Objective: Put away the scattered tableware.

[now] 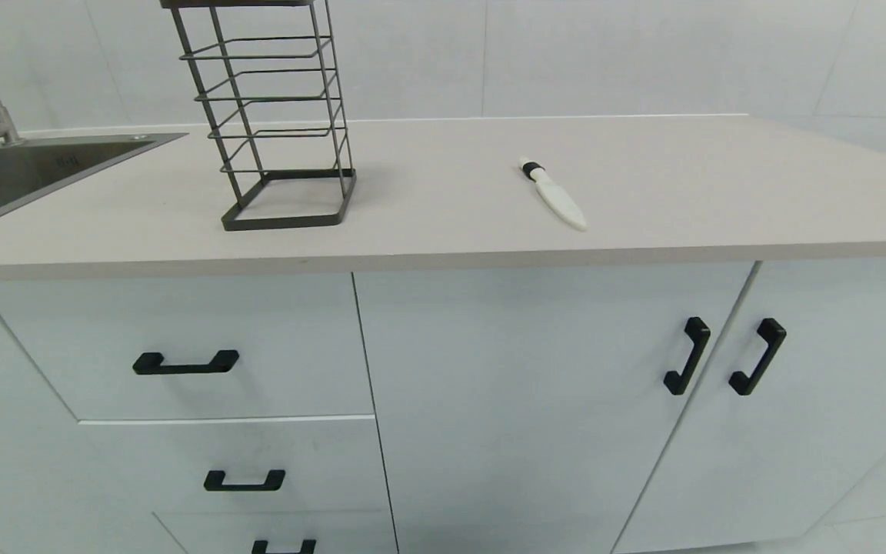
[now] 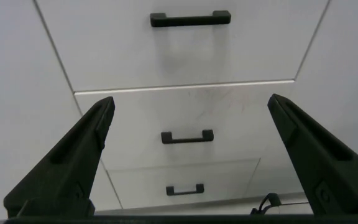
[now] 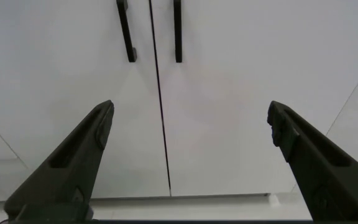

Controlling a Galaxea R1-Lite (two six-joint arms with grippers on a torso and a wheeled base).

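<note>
left hand (image 2: 190, 102) spread wide before drawers (image 2: 191, 56) | right hand (image 3: 190, 107) spread wide before cabinet doors (image 3: 229, 118) | white knife (image 1: 553, 193) flat on bench (image 1: 443, 231), 3 o'clock of wire rack (image 1: 274, 115), well apart

Bright, even light; the rack (image 1: 281, 221) casts a faint shadow toward 3 o'clock on the desk (image 1: 681, 192); straight lines bow near the edges.

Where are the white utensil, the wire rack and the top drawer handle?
white utensil (image 1: 557, 200), head view, middle of its white body.
wire rack (image 1: 281, 222), head view, front bar of its base.
top drawer handle (image 1: 185, 363), head view, middle of the bar.
</note>
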